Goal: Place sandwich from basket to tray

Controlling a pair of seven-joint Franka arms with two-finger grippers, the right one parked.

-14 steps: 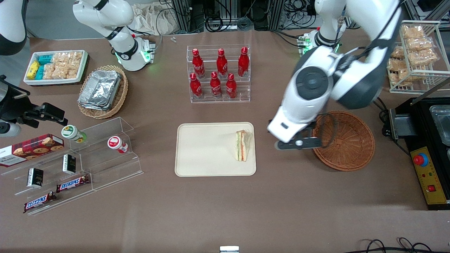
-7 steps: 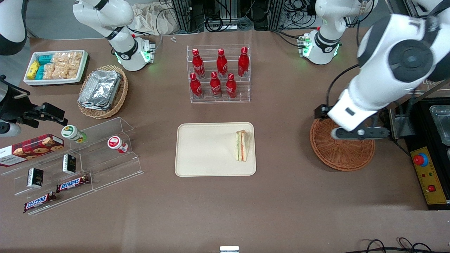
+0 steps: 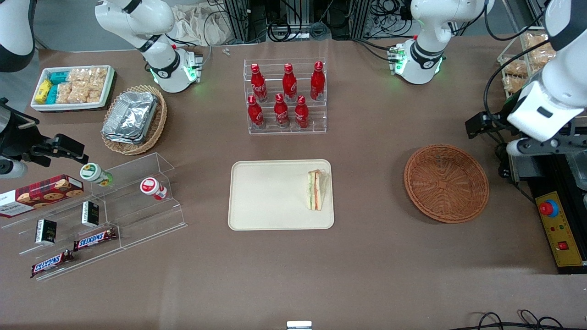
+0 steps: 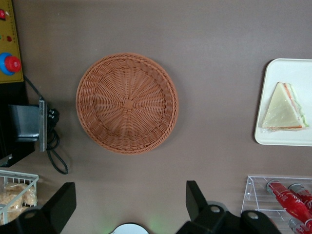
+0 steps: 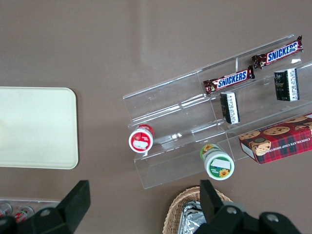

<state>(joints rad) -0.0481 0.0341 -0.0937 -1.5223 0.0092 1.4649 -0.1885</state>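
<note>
The sandwich (image 3: 316, 190), a wrapped triangular wedge, lies on the cream tray (image 3: 266, 197) near the tray edge that faces the basket. In the left wrist view the sandwich (image 4: 282, 109) rests flat on the tray (image 4: 297, 73). The reddish-brown wicker basket (image 3: 446, 183) holds nothing, and its bare weave (image 4: 126, 103) shows whole. My left gripper (image 3: 541, 145) hangs high at the working arm's end of the table, above the black appliance and clear of the basket. Its fingers (image 4: 195, 197) stand wide apart, so the gripper (image 4: 127, 197) is open with nothing between them.
A clear rack of red bottles (image 3: 286, 96) stands farther from the front camera than the tray. A black appliance with a red button (image 3: 549, 208) and a wire snack rack (image 3: 545, 59) sit by the gripper. Acrylic shelves (image 3: 105, 215) and a foil-container basket (image 3: 133, 119) lie toward the parked arm's end.
The left arm has swung away from the tray, passed over the basket and now hangs at the working arm's end of the table. The sandwich has stayed on the tray.
</note>
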